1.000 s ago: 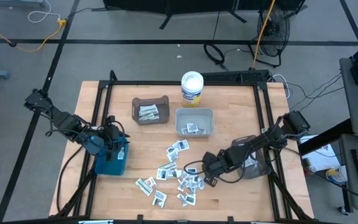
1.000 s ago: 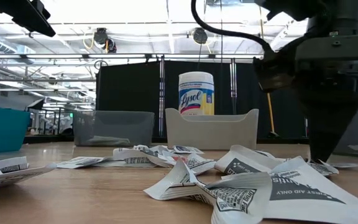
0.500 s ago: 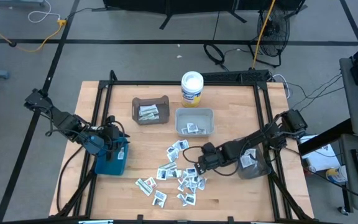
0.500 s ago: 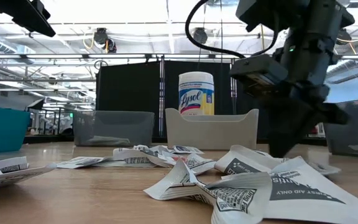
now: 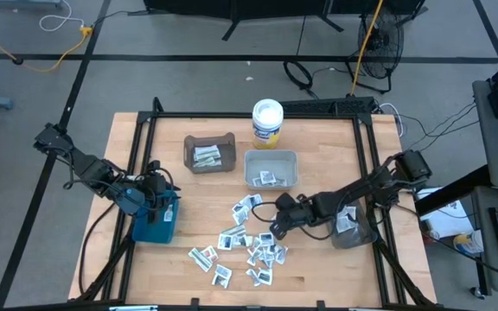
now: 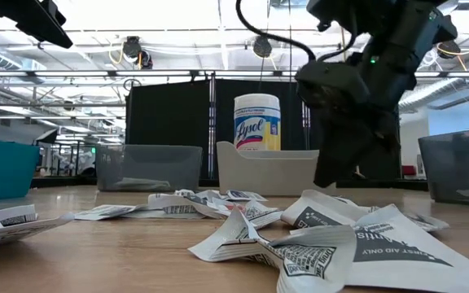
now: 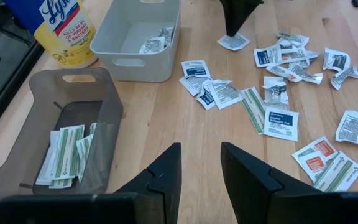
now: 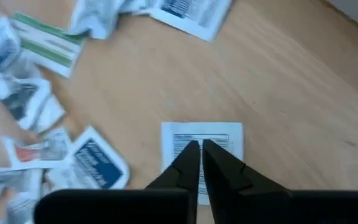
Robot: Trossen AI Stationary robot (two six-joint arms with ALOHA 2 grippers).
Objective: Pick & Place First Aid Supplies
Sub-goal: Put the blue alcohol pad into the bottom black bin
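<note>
We see the table (image 5: 318, 138) from above: tub (image 5: 267, 122) at the rear edge; two bins (image 5: 210, 153) (image 5: 271, 169) side by side before it; packets (image 5: 249, 238) scattered nearer the front; a third bin (image 5: 156, 220) left, a fourth (image 5: 354, 229) right.

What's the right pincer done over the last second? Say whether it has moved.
Yes. In the high view the right pincer has moved up the table toward the white bin, away from the near edge.
</note>
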